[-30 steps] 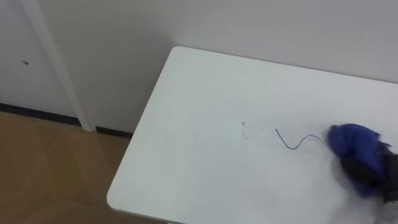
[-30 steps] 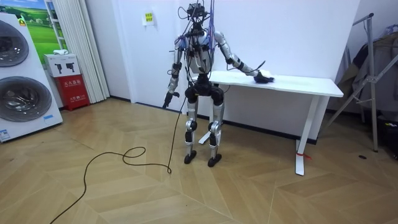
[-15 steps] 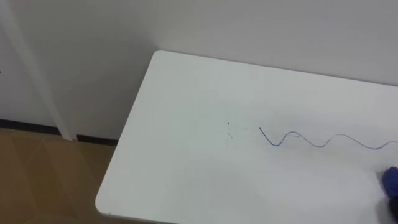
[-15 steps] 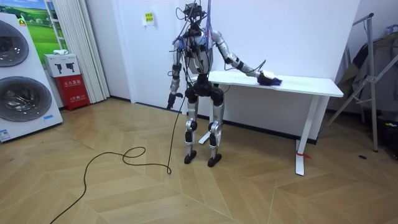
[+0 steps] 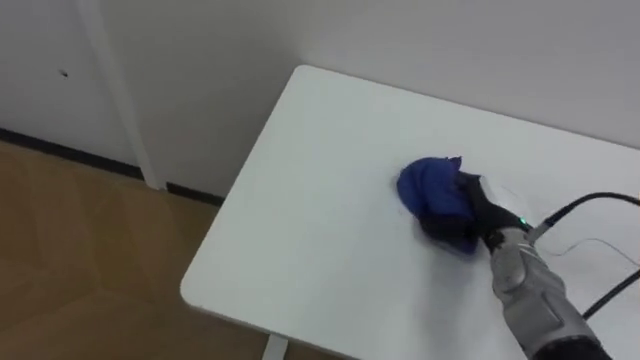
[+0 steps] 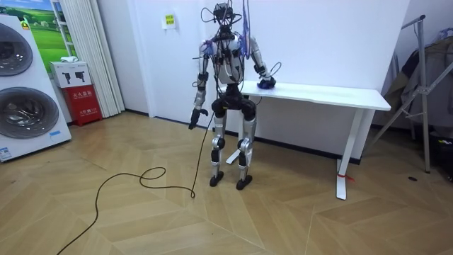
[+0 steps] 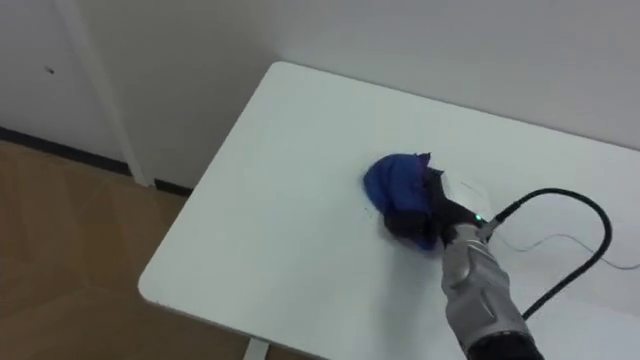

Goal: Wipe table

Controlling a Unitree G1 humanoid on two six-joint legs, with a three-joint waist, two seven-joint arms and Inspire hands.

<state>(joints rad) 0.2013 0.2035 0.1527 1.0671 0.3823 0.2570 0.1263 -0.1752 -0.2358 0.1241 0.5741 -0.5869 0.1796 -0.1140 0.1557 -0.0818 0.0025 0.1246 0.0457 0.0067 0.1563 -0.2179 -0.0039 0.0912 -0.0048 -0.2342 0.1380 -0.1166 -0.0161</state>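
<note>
The right hand [image 5: 474, 213] clutches a crumpled blue cloth [image 5: 427, 186], fingers curled into it, on the white rectangular table [image 5: 300, 250] near its left end.

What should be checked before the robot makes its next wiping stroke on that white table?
1. Cloth held: the right hand is curled round the blue cloth. Ok.
2. Cloth on the surface: it rests on the white table. Ok.
3. Pen mark gone: a faint wavy line shows to the right of the cloth. Not ok.
4. Clear of the edge: the cloth lies well in from the table's left end. Ok.
5. Other arm out of the way: the left hand hangs at the robot's side, away from the table. Ok.
6. Enough pressure on the cloth: cannot tell.
</note>
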